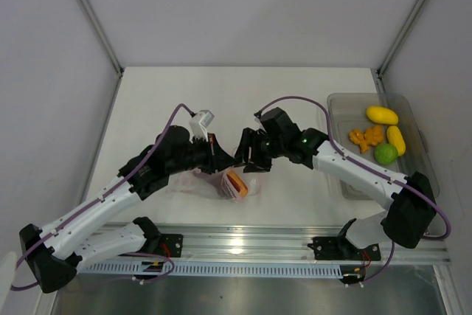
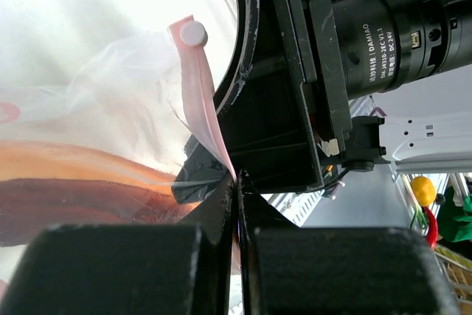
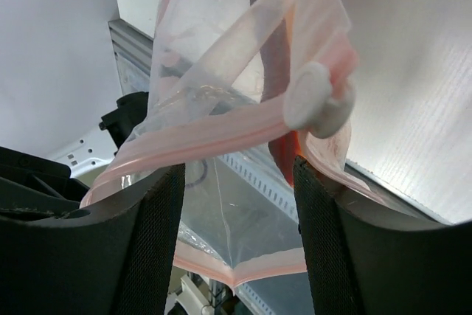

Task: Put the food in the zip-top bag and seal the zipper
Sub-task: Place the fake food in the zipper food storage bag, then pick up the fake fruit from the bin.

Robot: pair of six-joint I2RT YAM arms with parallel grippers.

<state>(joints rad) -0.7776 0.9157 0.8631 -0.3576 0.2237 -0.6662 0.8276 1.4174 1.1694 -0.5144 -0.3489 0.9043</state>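
Observation:
The clear zip-top bag (image 1: pixel 214 182) hangs between my two grippers above the table's middle. An orange piece (image 1: pixel 236 182) and a reddish-brown piece (image 2: pixel 66 208) lie inside it. My left gripper (image 1: pixel 221 154) is shut on the pink-red zipper (image 2: pixel 200 101) at one end of the mouth, just below its white slider tab (image 2: pixel 193 33). My right gripper (image 1: pixel 248 154) is open, its fingers (image 3: pixel 155 219) on either side of the bag's open mouth. The zipper strip (image 3: pixel 206 138) and slider (image 3: pixel 321 107) run across them. Two yellow pieces (image 1: pixel 382 115), an orange piece (image 1: pixel 366 137) and a green lime (image 1: pixel 385 153) lie in the tray.
The rigid grey-clear tray (image 1: pixel 346 182) stands at the right edge of the table. A metal rail (image 1: pixel 243 245) runs along the near edge in front of the arm bases. White walls close in the table on the left, back and right.

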